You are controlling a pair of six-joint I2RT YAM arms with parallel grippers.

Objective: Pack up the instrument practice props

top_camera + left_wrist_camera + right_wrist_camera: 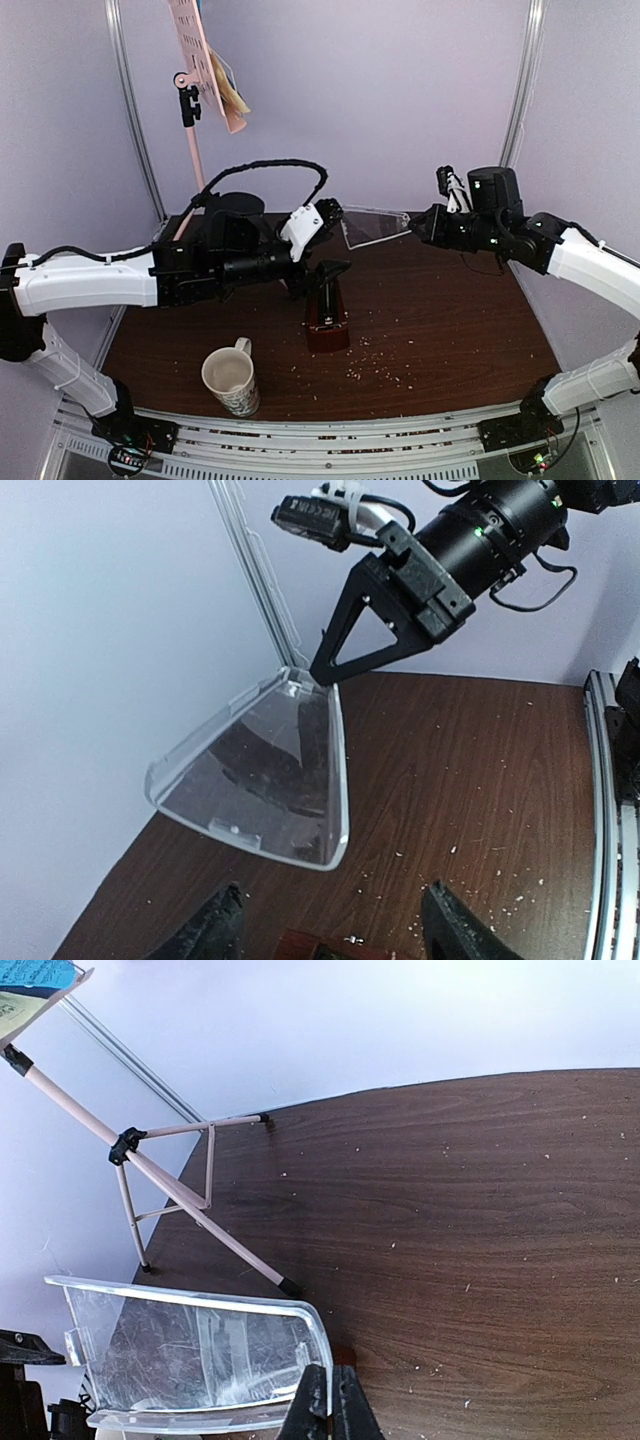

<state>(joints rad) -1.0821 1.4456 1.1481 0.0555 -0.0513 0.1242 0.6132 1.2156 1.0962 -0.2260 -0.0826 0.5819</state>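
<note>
My right gripper (412,225) is pinching one corner of the clear wedge cover (375,228), holding it raised over the rear of the desk (440,320), right of centre in the overhead frame. My left gripper (332,242) is hanging with its jaws spread wide, just above the dark red-brown metronome (327,320), which is standing upright at the centre. The pink music stand (205,60) is carrying yellow and blue sheets (232,90) at the upper left. A cream mug (232,380) is sitting at the lower left.

High rear overview of the table (450,330); two close, opposed wrist views, clear cover (250,780) seemingly common.
</note>
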